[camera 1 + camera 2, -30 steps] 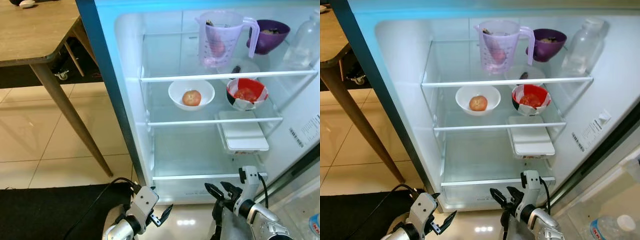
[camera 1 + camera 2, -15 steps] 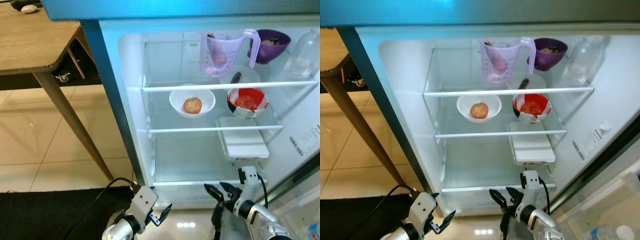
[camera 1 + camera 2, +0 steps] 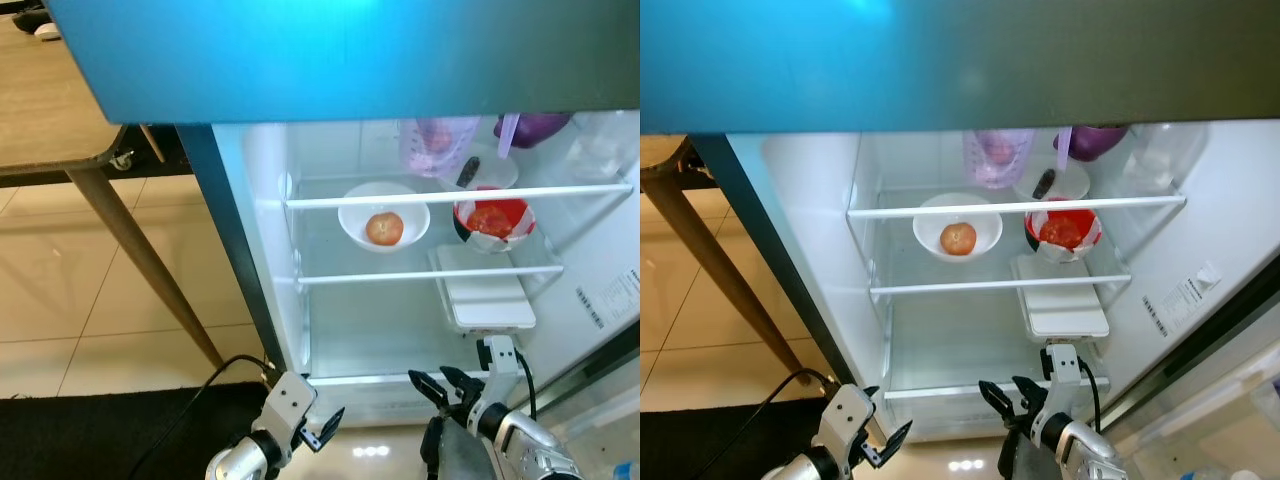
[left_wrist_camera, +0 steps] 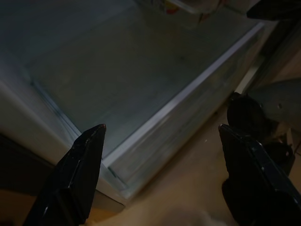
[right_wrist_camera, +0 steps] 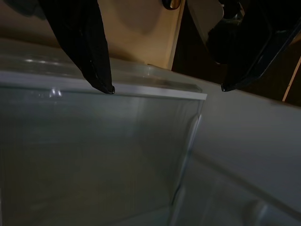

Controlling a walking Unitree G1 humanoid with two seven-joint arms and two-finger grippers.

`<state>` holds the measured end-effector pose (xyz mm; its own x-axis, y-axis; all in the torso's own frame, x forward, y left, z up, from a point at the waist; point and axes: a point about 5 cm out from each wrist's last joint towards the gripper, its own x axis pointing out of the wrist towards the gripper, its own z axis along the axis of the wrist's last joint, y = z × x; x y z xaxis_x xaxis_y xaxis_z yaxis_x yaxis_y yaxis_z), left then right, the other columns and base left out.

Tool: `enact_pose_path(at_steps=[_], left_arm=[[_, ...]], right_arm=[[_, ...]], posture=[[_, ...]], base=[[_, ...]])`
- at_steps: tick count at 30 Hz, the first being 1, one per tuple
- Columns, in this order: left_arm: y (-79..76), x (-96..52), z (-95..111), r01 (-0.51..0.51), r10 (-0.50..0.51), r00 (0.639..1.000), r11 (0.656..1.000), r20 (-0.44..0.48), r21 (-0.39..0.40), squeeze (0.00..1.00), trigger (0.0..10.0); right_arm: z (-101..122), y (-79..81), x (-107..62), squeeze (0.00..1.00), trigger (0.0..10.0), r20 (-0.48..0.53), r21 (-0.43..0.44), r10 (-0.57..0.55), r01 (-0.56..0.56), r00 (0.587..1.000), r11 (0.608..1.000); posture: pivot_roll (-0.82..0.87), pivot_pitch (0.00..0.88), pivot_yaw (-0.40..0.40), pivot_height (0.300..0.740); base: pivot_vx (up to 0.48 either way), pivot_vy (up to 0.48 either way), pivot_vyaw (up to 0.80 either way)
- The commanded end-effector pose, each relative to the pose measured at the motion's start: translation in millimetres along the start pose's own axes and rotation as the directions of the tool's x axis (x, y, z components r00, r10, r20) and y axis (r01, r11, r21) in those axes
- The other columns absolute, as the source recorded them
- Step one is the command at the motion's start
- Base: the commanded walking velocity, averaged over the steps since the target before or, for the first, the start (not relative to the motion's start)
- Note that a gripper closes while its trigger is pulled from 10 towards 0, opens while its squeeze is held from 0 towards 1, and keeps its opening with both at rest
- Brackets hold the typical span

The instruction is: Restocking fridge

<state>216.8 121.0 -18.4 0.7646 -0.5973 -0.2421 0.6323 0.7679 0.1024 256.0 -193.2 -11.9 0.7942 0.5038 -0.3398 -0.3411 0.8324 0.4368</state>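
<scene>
Standing open, the fridge (image 3: pixel 250 260) takes up the centre and right of the frame. A white bowl (image 3: pixel 384 212) holding a tomato (image 3: pixel 384 229) sits on the middle shelf, just left of a red bowl (image 3: pixel 492 217), with a white container (image 3: pixel 485 296) on the shelf below. At the bottom edge, the left pincer (image 3: pixel 322 429) and right pincer (image 3: pixel 440 383) hover before the lowest shelf, both with fingers apart and holding nothing. A wooden table (image 3: pixel 45 110) stands at upper left.

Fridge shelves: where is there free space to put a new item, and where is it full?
Free: the lowest glass shelf, left of the white tray, and the middle shelf left of the white bowl. Crowded: the right side, with the red bowl and tray.
</scene>
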Motion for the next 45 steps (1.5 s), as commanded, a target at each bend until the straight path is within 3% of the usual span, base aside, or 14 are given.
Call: enact_pose_path(at_steps=[1, 11, 13, 23, 25, 32, 40, 45], left_arm=[[-4.0, -2.7, -5, 0.004, -0.004, 1.000, 1.000, -0.017, -0.010, 0.00, 10.0], [-5.3, -4.0, -8, 0.002, -0.003, 0.999, 1.000, -0.040, -0.010, 0.00, 10.0], [-5.0, -4.7, -15, -0.010, 0.009, 0.995, 1.000, -0.095, -0.011, 0.00, 10.0], [-11.3, -0.1, -16, 0.027, -0.026, 0.990, 1.000, -0.138, 0.002, 0.00, 10.0], [-12.7, 3.2, -15, 0.040, -0.035, 0.988, 0.999, -0.152, 0.033, 0.00, 10.0], [-14.4, 7.4, -9, 0.067, -0.059, 0.992, 0.996, -0.113, 0.061, 0.00, 10.0], [-16.7, 5.3, -14, 0.071, -0.060, 0.987, 0.995, -0.149, 0.068, 0.00, 10.0], [-17.7, 2.8, -17, 0.071, -0.060, 0.984, 0.995, -0.165, 0.064, 0.00, 10.0]], right_arm=[[-7, -1.1, -3.3, 0.00, 10.0, -0.025, 0.000, -0.005, 0.005, 1.000, 1.000], [-15, -5.9, -5.8, 0.00, 10.0, -0.081, 0.006, -0.080, 0.081, 0.994, 0.997], [-17, -6.9, -7.4, 0.00, 10.0, -0.085, 0.007, -0.089, 0.090, 0.992, 0.996], [-19, -7.4, -8.3, 0.00, 10.0, -0.082, 0.021, -0.099, 0.101, 0.992, 0.995], [-19, -7.4, -8.3, 0.00, 10.0, -0.081, 0.023, -0.098, 0.100, 0.992, 0.995], [-18, -6.6, -7.1, 0.00, 10.0, -0.080, 0.023, -0.096, 0.098, 0.992, 0.995], [-17, -6.7, -7.6, 0.00, 10.0, -0.077, 0.022, -0.078, 0.080, 0.994, 0.997], [-16, -6.5, -8.2, 0.00, 10.0, -0.070, 0.022, -0.061, 0.062, 0.996, 0.998]], posture=[[0.01, 0.090, -0.008, 0.600], [0.01, 0.090, -0.010, 0.605], [0.01, 0.090, -0.010, 0.605], [0.01, 0.092, -0.009, 0.605], [0.01, 0.092, -0.009, 0.605], [0.01, 0.084, -0.008, 0.605], [0.00, 0.077, -0.011, 0.605], [0.01, 0.071, -0.014, 0.629]], base=[[0.000, 0.000, 0.00], [0.000, 0.000, 0.00], [0.000, 0.000, 0.00], [0.000, 0.000, 0.00], [-0.300, 0.000, 0.00], [-0.333, 0.000, 0.00], [0.000, 0.000, 0.00], [0.000, 0.000, 0.00]])
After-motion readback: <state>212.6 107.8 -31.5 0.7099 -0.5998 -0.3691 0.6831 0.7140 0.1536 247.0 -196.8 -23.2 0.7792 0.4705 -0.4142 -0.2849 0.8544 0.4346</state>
